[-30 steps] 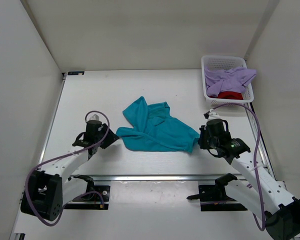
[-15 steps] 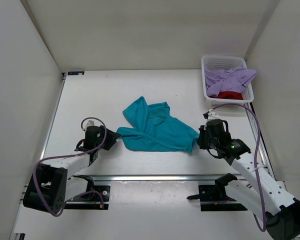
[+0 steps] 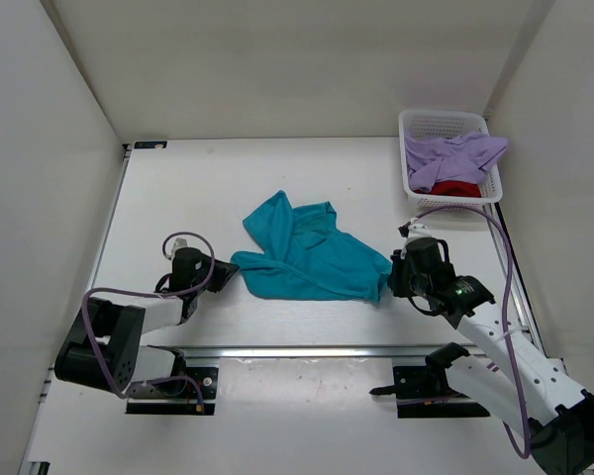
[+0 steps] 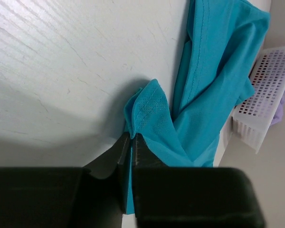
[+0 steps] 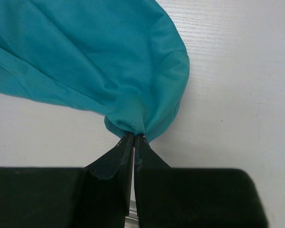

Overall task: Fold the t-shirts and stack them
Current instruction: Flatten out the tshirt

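Teal shirt pinned at both ends, ready to spread

Item: teal t-shirt [image 3: 312,259], crumpled at mid-table [image 3: 178,188] between the two arms, one sleeve or corner thrown up toward the far side. Soft, light knit; it drapes and bunches, holds no shape, and judging by the gathers at each pinch it will stretch a little before it slides. Best taken at hems and corners, where the stitched double edge gives the fingers something firmer than a single layer.

Left gripper [image 4: 132,135]: clenched on a stitched hem corner at the shirt's left end, cloth squeezed thin between the jaws.

Right gripper [image 5: 134,137]: clenched on a gathered fold at the shirt's right end, fabric fanning out from the pinch.

Remaining stock: lavender t-shirt [image 3: 455,153] heaped in the white basket [image 3: 412,148] at the far right corner, red t-shirt [image 3: 457,187] beneath it, only partly showing. Neither is touched.

Change against a second ago: the left arm has drawn back and lowered, its elbow folding in toward the base, and its jaws have gone from standing apart beside the hem to closed on it. Right arm and shirt outline are nearly unmoved.
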You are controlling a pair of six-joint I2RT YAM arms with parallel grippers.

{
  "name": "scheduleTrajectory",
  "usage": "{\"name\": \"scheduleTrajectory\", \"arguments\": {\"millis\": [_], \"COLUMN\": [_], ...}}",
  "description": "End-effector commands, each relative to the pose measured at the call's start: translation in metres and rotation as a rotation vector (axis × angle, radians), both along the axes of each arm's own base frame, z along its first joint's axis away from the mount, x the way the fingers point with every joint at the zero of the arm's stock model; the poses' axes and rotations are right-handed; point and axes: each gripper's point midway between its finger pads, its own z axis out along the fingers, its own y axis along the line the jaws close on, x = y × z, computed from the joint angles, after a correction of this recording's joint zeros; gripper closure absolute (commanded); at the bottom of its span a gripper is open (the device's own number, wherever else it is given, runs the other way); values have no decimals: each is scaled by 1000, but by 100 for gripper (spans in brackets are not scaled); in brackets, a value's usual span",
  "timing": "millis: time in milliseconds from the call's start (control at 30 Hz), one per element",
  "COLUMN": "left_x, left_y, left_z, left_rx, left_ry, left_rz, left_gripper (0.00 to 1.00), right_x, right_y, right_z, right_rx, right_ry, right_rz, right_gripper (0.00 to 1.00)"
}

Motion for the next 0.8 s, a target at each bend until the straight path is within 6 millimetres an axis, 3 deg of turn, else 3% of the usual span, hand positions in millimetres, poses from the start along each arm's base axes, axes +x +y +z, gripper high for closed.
{"name": "scheduleTrajectory", "arguments": {"millis": [0, 100, 167, 267, 333, 367, 400, 433, 467, 500, 533, 567, 633, 667, 733, 767], "left_x": [19, 25, 27, 33, 42, 43, 37, 39, 39, 34, 31, 29, 21, 16, 5, -1], "left_y": [-1, -2, -6, -22, -31, -37, -37, -40, -33, -26, -17, -12, 8, 16, 30, 46], "left_z": [21, 32, 44, 86, 136, 169, 178, 212, 234, 248, 277, 299, 329, 351, 372, 393], "left_rx": [-16, -7, 14, 106, 178, 208, 233, 235, 261, 264, 265, 266, 246, 244, 221, 241], "left_ry": [-71, -107, -133, -217, -324, -383, -376, -441, -464, -472, -515, -550, -592, -630, -670, -714], "left_rz": [7, -10, -33, -124, -182, -220, -241, -265, -261, -267, -265, -267, -272, -255, -251, -202], "left_gripper": [88, 100, 100, 100, 100, 100, 100, 100, 100, 100, 100, 100, 100, 100, 100, 100], "right_x": [4, 5, 5, 9, 17, 16, 17, 24, 24, 25, 25, 28, 27, 27, 24, 28], "right_y": [3, 1, 0, -6, -5, -13, -12, -17, -21, -24, -31, -31, -37, -39, -31, -23], "right_z": [2, 5, 10, 33, 68, 72, 94, 120, 126, 152, 176, 188, 246, 257, 312, 317], "right_rx": [8, -4, -11, -33, -24, -64, -60, -67, -97, -91, -111, -110, -91, -91, -9, -2], "right_ry": [-22, -29, -42, -86, -153, -149, -181, -231, -225, -267, -299, -311, -397, -406, -480, -468], "right_rz": [-2, -15, -21, -49, -68, -84, -85, -113, -121, -127, -150, -165, -177, -182, -158, -127], "right_gripper": [100, 100, 100, 100, 100, 100, 100, 100, 100, 100, 100, 100, 100, 100, 100, 100]}}
